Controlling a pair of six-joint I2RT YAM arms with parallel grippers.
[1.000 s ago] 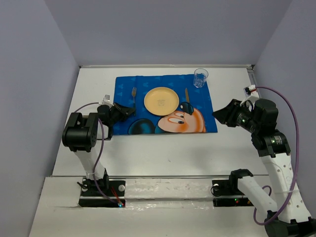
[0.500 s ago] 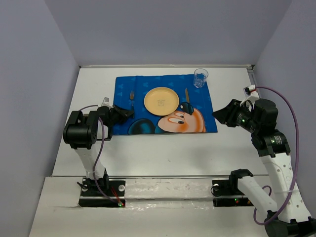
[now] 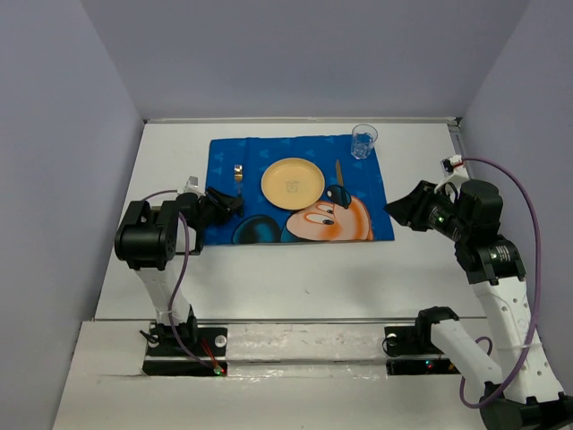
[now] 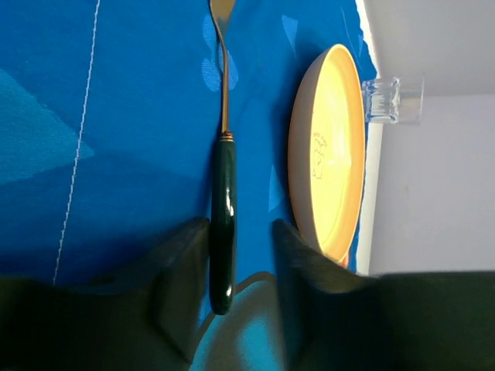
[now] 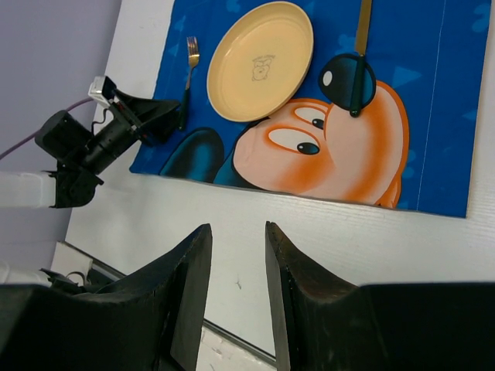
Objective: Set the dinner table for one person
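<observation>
The white dinner table carries a blue cartoon-mouse placemat. On the mat lie a yellow plate, a fork with a dark handle to the plate's left, and a knife to its right. My left gripper is open and low over the mat. In the left wrist view the fork lies between its jaws, its handle against the left finger, with a gap to the right finger. My right gripper is open and empty, off the mat's right edge.
A clear glass stands at the mat's far right corner. The plate lies just right of the fork in the left wrist view. Purple walls enclose the table at the back and sides. The right wrist view shows the plate, knife and fork.
The fork has shifted a little to the left and straightened on the mat. My left gripper has drawn slightly back toward its base. The right arm has not moved.
</observation>
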